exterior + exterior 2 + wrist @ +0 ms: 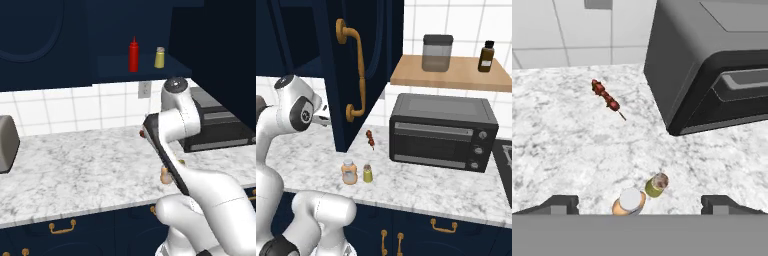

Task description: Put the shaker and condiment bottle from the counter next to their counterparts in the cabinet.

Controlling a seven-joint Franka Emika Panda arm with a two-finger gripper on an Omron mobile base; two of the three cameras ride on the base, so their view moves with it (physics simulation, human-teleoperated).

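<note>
On the counter [75,170] the stubby orange-tan condiment bottle [349,172] and the small olive shaker [367,173] stand side by side near the front edge. From the hand view I look down on them: the condiment bottle [629,201] sits low between my fingertips, with the shaker [657,185] just right of it. My gripper [640,204] is open, above them and holding nothing. In the cabinet [145,67] nook stand the red squeeze bottle [133,55] and the bright yellow shaker [159,58].
A black toaster oven [441,131] stands right of the two items, and a meat skewer [371,139] lies behind them. The open navy cabinet door [363,65] hangs over the counter. A toaster [7,142] is far left. A wooden shelf [456,75] carries a jar and a brown bottle.
</note>
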